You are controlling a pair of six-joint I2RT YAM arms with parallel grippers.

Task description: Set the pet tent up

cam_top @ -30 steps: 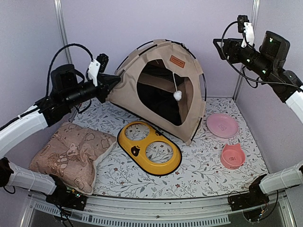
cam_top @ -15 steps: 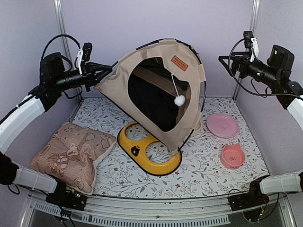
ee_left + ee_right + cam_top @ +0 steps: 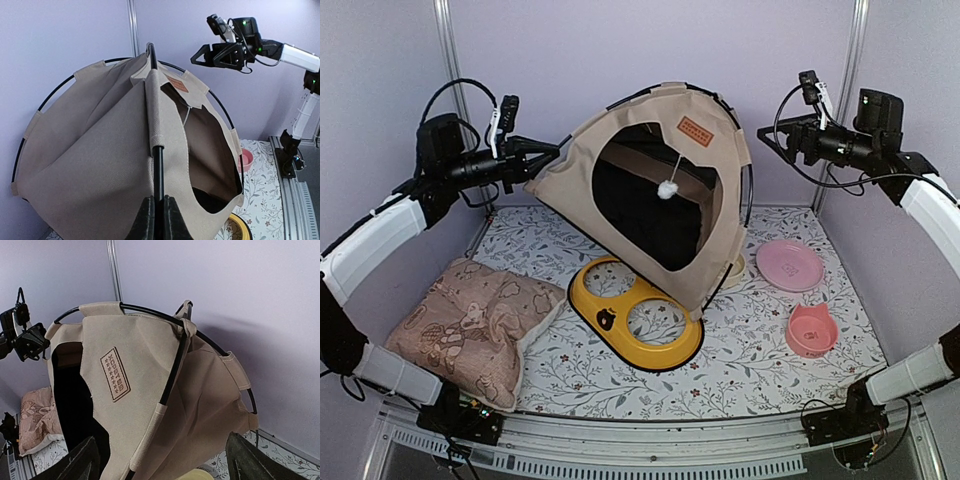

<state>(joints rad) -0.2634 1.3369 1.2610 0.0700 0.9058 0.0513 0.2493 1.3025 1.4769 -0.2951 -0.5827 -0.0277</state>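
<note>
Step in hand, as I read it: repositioning the erected pet tent [image 3: 660,190]. Left gripper [image 3: 159,219] was clenched on a black pole [image 3: 158,165], tipping the tent up at the far middle of the desk [image 3: 750,350]. The tent's front corner overlapped the yellow double-bowl tray [image 3: 605,320]. Right gripper [image 3: 767,140] was spread wide, apart from the tent. Next move likely needs it lowered flat, off the tray. Tray wells, pink plate [image 3: 790,265] and pink bowl [image 3: 812,330] all held nothing.

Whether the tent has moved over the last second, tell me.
Yes. The pet tent has come forward: its front corner, earlier behind the yellow bowl tray, now overlaps the tray's rear rim.
</note>
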